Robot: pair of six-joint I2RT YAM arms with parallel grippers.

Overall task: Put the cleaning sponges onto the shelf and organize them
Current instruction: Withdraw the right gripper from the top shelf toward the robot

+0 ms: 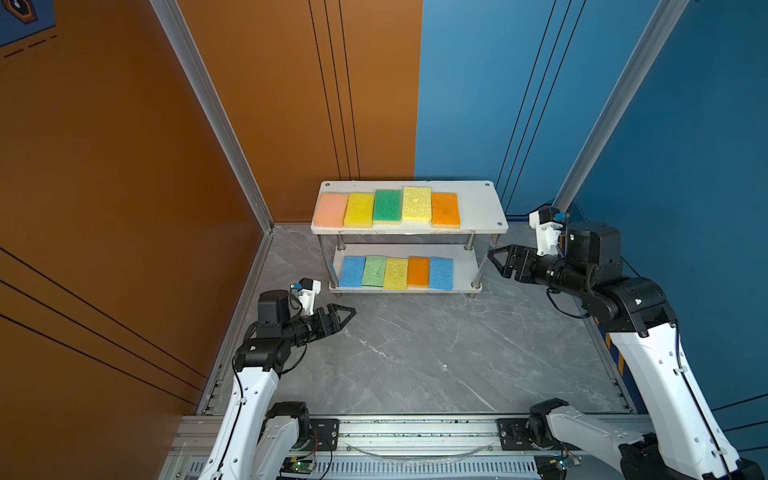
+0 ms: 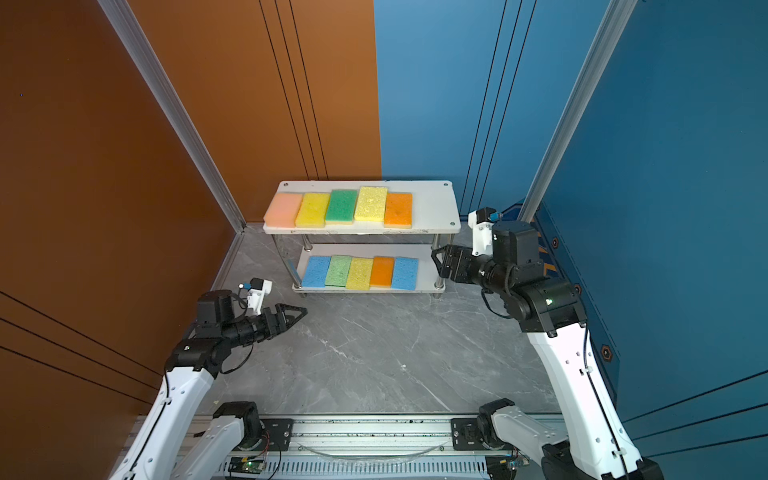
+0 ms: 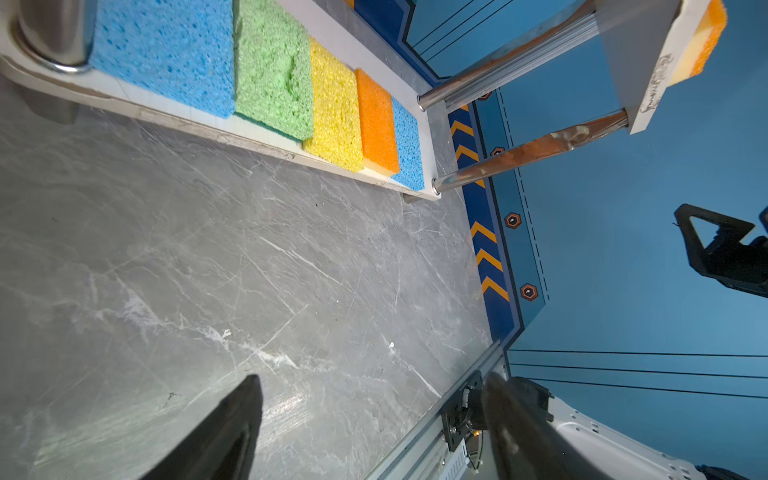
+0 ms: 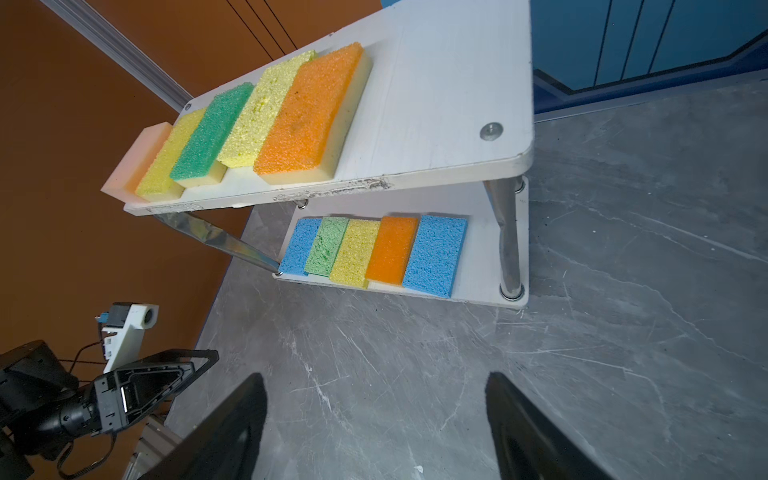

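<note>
The shelf (image 1: 478,203) stands at the back of the table, against the wall. Its top board carries a row of several cleaning sponges, from peach-pink (image 1: 331,210) to orange (image 1: 446,209). The lower board (image 4: 482,249) holds another row, running from blue (image 1: 352,272) to blue (image 1: 441,273). My left gripper (image 1: 347,316) hovers open and empty in front of the shelf's left end. My right gripper (image 1: 495,262) is open and empty beside the shelf's right end. In the wrist views both the left gripper (image 3: 372,380) and the right gripper (image 4: 374,376) have only bare table between their fingers.
The grey marble table (image 1: 436,353) stretches in front of the shelf. An orange wall (image 1: 124,187) closes the left side and a blue wall (image 1: 685,145) the right. An aluminium rail (image 1: 415,432) carrying the arm bases runs along the front edge.
</note>
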